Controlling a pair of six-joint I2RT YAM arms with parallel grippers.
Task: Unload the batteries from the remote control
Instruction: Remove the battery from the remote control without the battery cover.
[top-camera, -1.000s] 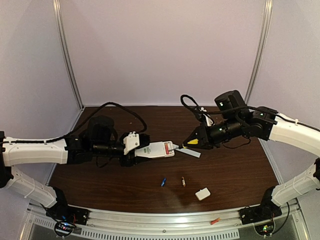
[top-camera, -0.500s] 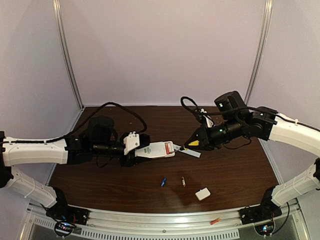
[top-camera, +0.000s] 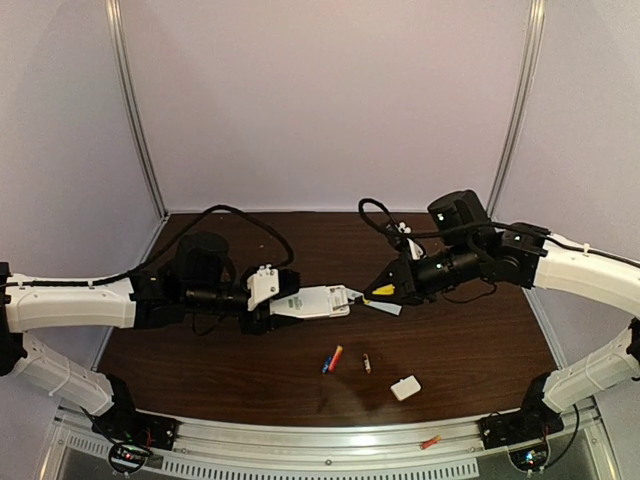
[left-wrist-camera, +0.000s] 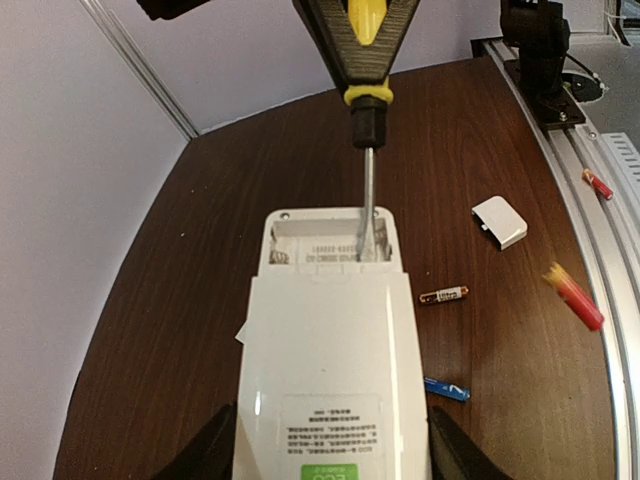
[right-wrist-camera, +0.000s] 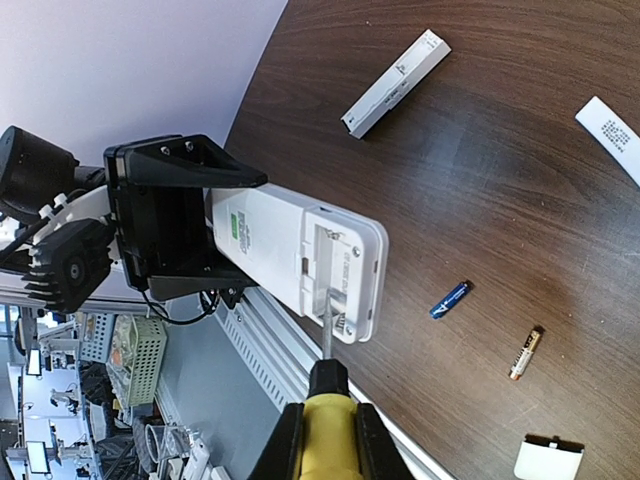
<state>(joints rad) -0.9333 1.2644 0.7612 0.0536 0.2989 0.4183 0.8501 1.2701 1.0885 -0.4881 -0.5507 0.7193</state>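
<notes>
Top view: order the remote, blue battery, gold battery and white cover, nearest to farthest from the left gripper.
1. Remote, held in the left gripper.
2. Blue battery, front centre.
3. Gold battery, just right of it.
4. White cover, farthest right.

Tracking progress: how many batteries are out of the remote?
4: blue battery and blurred red battery mid-table, gold battery just right of them, a fourth battery on the front rail. More could be hidden.
</notes>
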